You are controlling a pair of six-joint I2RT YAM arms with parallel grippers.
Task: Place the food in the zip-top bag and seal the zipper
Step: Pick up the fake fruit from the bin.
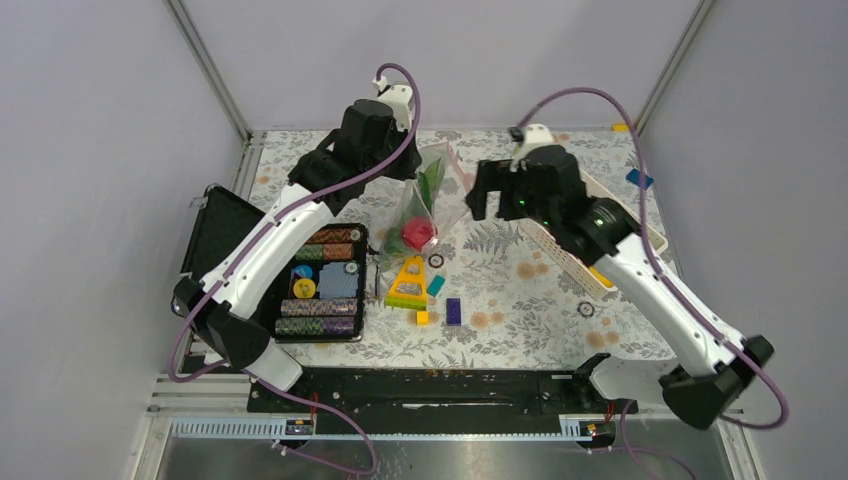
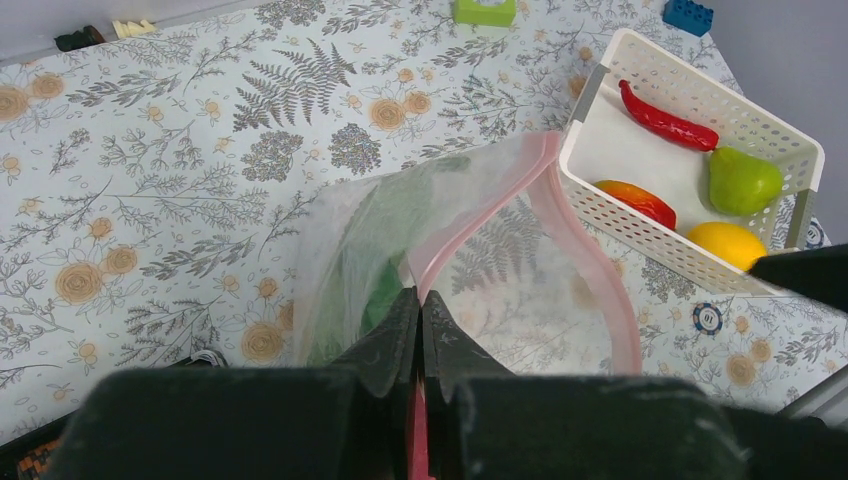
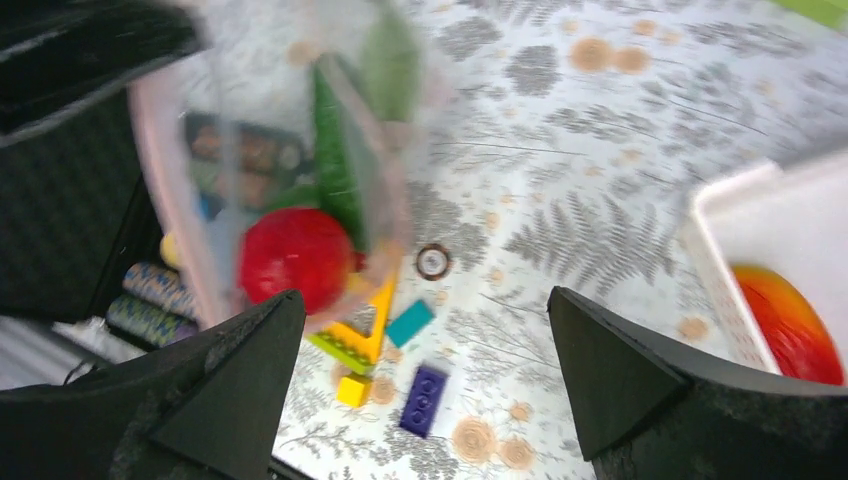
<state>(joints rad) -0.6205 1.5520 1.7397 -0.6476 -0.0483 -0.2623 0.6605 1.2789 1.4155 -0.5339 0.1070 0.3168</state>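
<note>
My left gripper point(image 2: 420, 300) is shut on the pinkish-red zipper point(image 2: 590, 265) of the clear zip-top bag point(image 2: 500, 290) and holds the bag up by its mouth, which gapes open. The bag point(image 1: 425, 205) hangs between the arms. Inside it are a red ball-like fruit point(image 3: 297, 255) and a long green cucumber point(image 3: 335, 160). My right gripper point(image 3: 425, 310) is open and empty, just right of the bag point(image 1: 488, 205). A red chili point(image 2: 668, 120), a green pear point(image 2: 742, 180), a red-orange fruit point(image 2: 640, 200) and a yellow fruit point(image 2: 728, 243) lie in the white basket point(image 2: 700, 80).
A yellow triangular toy point(image 1: 408, 280), a teal brick point(image 1: 436, 285), a purple brick point(image 1: 453, 311) and a small yellow brick point(image 1: 422, 317) lie below the bag. An open black case point(image 1: 320, 280) of poker chips sits at the left. The basket point(image 1: 560, 255) lies under my right arm.
</note>
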